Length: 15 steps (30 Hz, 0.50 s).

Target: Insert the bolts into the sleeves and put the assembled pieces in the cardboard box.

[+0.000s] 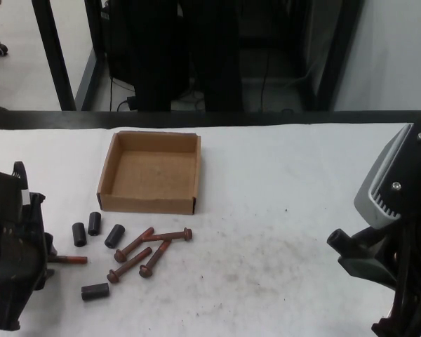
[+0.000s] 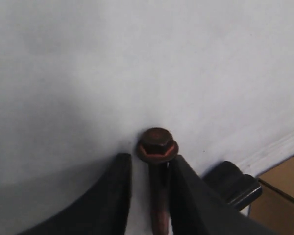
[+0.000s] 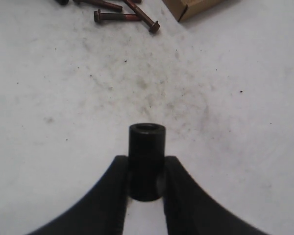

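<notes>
Left wrist view: the left end effector is part open around a rusty bolt. Its two black fingers stand on both sides of the shank, not yet pressing it, and the hex flange head sticks out just past the fingertips. Beyond the head lies the white table. Off to one side of the fingers, one of the loose sleeves lies on the table, near a corner of the cardboard box.

In the right wrist view, the right end effector grasps the held sleeve, a short black tube pinched near its base. Its open bore points away from the camera, out past the fingertips. Farther off over the smudged table lie some of the loose bolts, with an edge of the cardboard box just beside them.

In the high view, the left arm sits at the lower left of the frame, and a length of the bolt pokes out of it toward the centre. The right arm stands at the lower right, well apart from the parts.

The cardboard box rests open side up in the upper left-centre. Just below its front wall, three loose sleeves lie side by side, and a fourth lies lower, near the bottom edge. Four loose bolts cluster just to the right of the three sleeves, some of them touching.
</notes>
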{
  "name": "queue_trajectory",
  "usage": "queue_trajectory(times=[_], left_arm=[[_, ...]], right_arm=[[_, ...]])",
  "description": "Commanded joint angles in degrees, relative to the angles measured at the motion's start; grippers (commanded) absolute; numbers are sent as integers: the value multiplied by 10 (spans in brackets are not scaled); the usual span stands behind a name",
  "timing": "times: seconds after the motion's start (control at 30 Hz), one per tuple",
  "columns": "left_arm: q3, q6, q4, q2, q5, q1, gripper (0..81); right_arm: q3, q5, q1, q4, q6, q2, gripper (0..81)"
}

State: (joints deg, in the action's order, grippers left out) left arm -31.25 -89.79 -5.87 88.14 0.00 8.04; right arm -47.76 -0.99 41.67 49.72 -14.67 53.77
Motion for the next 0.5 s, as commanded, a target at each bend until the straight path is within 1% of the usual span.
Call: queue_trajectory(times=[0.0,0.27,0.3,0.4,0.47], left_arm=[[0,-3,-6,15,-8,-1,258],[0,-3,-4,37,-8,-1,257],[0,-3,-4,40,-6,-1,247],[0,-9,-5,46,0,-1,175],[0,-15,-6,46,-3,-1,149]], right_arm=[[-2,5,0,-2,-7,-4,2],[-2,5,0,-2,-8,-4,2],[-2,5,0,-2,-8,-4,2],[-2,5,0,-2,-8,-4,2],[-2,5,0,-2,-8,-4,2]])
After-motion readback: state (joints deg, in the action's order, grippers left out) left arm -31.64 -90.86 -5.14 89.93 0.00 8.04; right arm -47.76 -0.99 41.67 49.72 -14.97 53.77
